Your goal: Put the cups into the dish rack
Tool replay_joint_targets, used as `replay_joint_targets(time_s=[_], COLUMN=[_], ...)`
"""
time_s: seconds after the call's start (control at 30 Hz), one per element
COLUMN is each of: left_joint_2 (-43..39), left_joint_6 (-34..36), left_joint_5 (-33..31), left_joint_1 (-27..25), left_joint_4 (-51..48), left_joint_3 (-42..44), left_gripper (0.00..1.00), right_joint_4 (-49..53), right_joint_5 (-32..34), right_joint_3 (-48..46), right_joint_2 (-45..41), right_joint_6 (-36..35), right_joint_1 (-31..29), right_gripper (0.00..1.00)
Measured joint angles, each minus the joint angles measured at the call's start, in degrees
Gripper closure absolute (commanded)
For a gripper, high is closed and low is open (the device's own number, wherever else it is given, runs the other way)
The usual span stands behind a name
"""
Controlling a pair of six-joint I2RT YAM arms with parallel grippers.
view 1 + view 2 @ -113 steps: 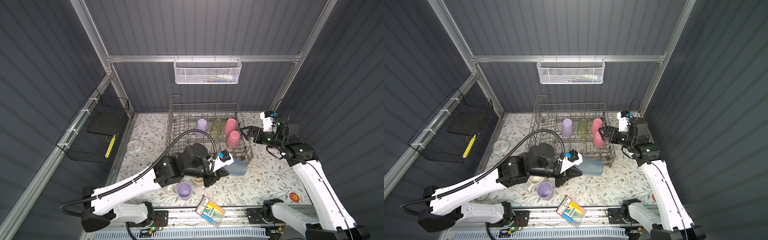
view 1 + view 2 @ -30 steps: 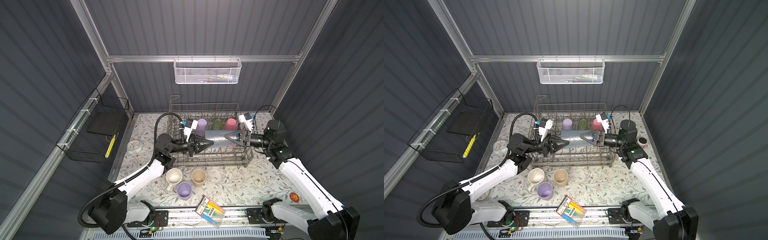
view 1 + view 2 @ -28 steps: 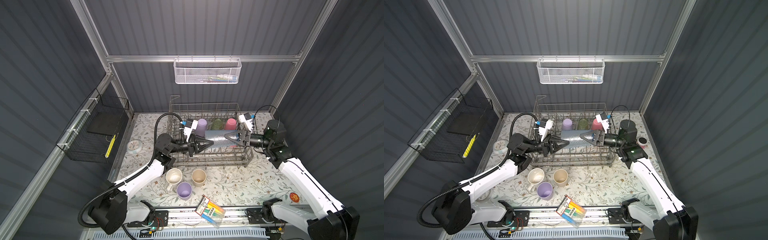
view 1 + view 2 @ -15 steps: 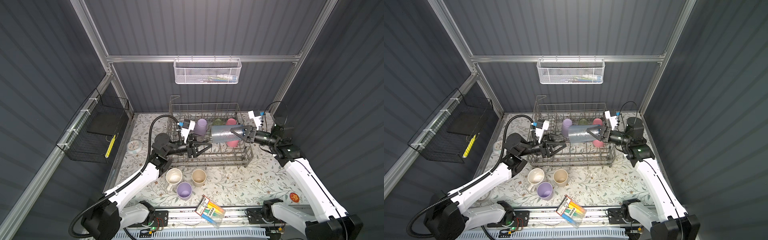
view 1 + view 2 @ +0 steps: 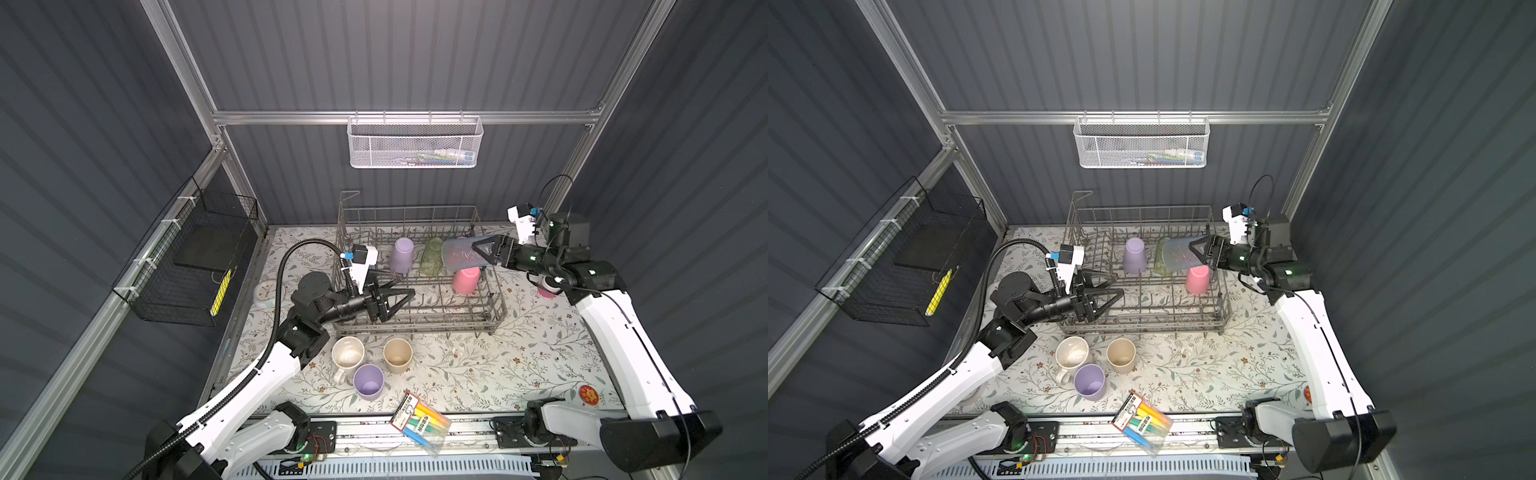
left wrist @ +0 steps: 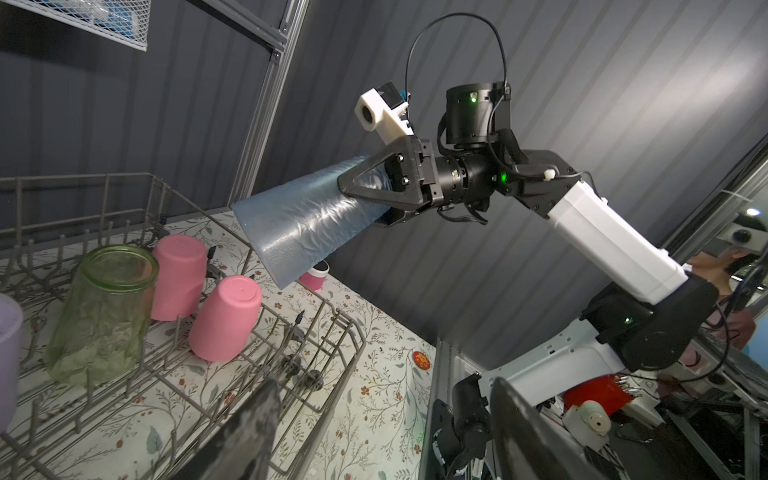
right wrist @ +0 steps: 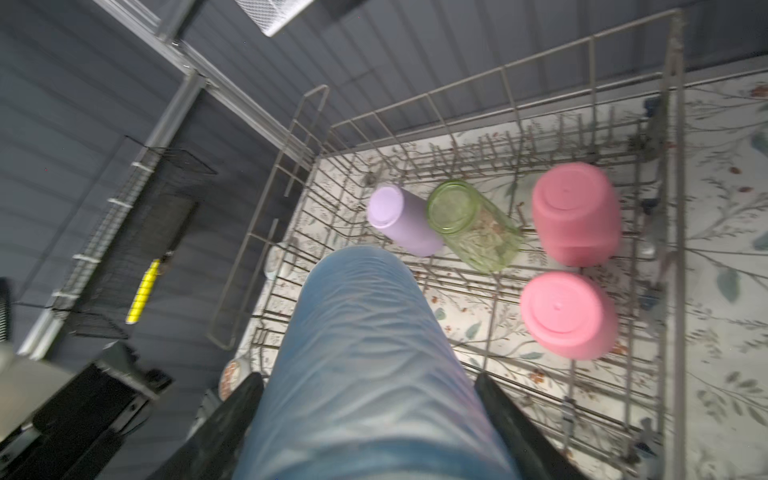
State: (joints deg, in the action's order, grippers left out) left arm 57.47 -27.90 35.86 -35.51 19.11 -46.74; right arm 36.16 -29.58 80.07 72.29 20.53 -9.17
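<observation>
Currently clamped by the right end effector (image 5: 480, 250) across its base end: translucent blue cup (image 5: 459, 255), lying sideways, mouth pointing left, above the far right of the dish rack (image 5: 415, 321). Looks thin, light, slightly flexible and slick; best held near the stiffer base, gently, to avoid squashing. Spread apart and empty, over the rack's near left: left end effector (image 5: 404, 290). Inverted inside: lilac cup (image 5: 401, 254), green tumbler (image 5: 432, 255), pink cups (image 7: 567, 316). Upright on the tabletop (image 5: 519, 353), near side: cream mug (image 5: 348, 353), beige cup (image 5: 397, 352), second lilac cup (image 5: 368, 380).
</observation>
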Motion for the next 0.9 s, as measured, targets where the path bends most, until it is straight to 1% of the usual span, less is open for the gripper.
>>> replay_joint_targets(time_s=[0.2, 0.47, 0.7, 0.9], left_joint_2=[-0.1, 0.4, 1.3, 2.0], left_joint_6=[2.1, 4.2, 5.4, 5.5], left_joint_5=[-0.9, -1.4, -1.4, -1.4], left_joint_1=[0.0, 0.0, 0.0, 0.0], left_joint_4=[-3.5, -5.2, -6.3, -6.3], left_joint_3=[0.0, 0.0, 0.0, -0.1], left_gripper=[0.20, 0.20, 0.20, 0.20], right_joint_4=[6.0, 9.8, 11.5, 12.3], right_joint_5=[12.0, 21.7, 24.9, 25.7], right_joint_3=[6.1, 14.4, 17.2, 18.7], right_joint_2=[9.2, 18.6, 23.7, 26.9], right_joint_6=[-5.2, -9.3, -11.0, -11.9], right_joint_1=[-5.2, -9.9, -12.1, -12.3], right_gripper=[0.80, 0.80, 0.80, 0.80])
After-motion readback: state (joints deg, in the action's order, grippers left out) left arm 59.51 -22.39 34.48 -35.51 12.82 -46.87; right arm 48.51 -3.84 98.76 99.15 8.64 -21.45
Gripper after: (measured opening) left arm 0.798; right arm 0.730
